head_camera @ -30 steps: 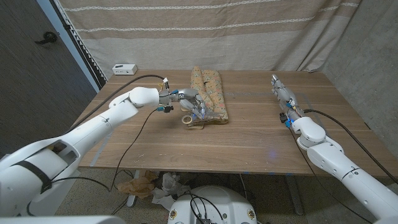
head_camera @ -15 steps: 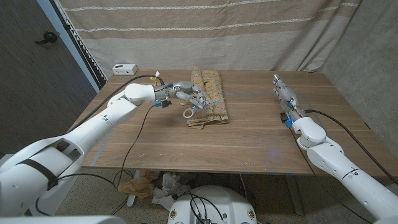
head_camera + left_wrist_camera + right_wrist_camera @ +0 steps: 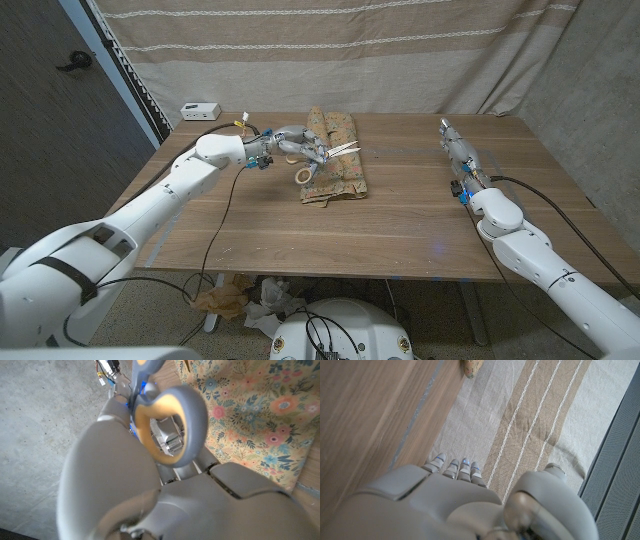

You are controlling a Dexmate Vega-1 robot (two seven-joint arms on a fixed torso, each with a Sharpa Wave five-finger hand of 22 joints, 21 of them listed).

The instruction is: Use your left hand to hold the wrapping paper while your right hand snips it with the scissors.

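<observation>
Head view: wooden table across frame middle; wrapping paper flat at upper centre; right hand at right, fingers extended, holding nothing; left hand gripping scissors above paper's left edge.

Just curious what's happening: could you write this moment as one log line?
left hand: holds scissors over wrapping paper | right hand: open, far right, holding nothing | paper: uncut

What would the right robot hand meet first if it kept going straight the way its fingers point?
Probably the striped curtain behind the table. The right robot hand points toward the far edge, and nothing lies ahead of it there, though depth is uncertain.
</observation>
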